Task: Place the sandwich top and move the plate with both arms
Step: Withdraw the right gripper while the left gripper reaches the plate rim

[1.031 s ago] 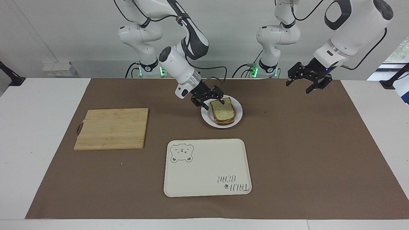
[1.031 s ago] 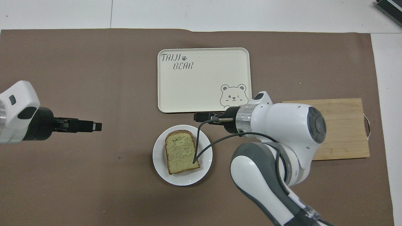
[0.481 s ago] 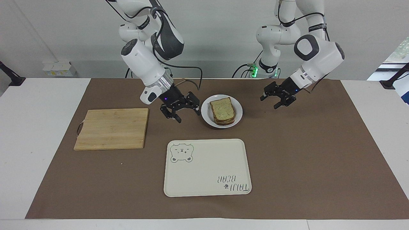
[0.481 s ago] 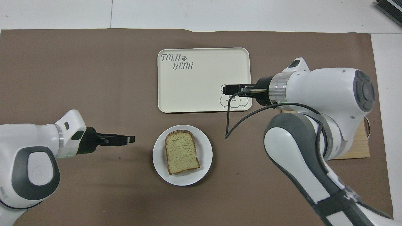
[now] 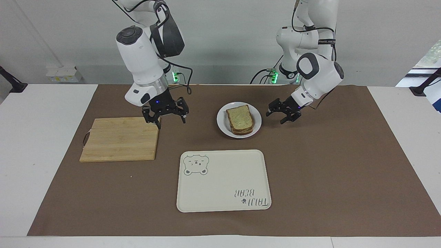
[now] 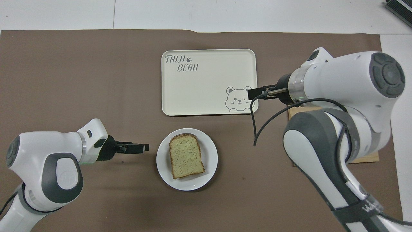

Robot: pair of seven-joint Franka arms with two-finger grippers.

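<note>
Left gripper [image 5: 281,114]: you have it low just beside the plate [image 5: 255,128], on the side toward the left arm's end of the table, fingers spread apart and holding nothing.
Right gripper [image 5: 166,115]: you have it up over the corner of the tray that lies closest to the cutting board, fingers spread wide, empty.
Which arm is nearer: your left one. It is almost at the plate's rim; the right one stands well apart from the plate, toward the right arm's end.
Direction to the plate: the plate lies between your two grippers, so each has to close in toward the middle from its own end.
Sandwich top [image 5: 240,116]: it already sits on the stack on the plate, long axis running roughly from the robots toward the tray [image 5: 222,203], rounded end pointing at the tray.
Plate contents: the stacked sandwich only, sitting a little off-centre; more bare rim shows toward the right arm's end.
Tray: nothing on it; it lies farther from the robots than the plate, just apart from it.
Cutting board: nothing on it.
Step, as I judge it: the bread looks placed, so you are bringing the left gripper in beside the plate while the right one moves away from it.
</note>
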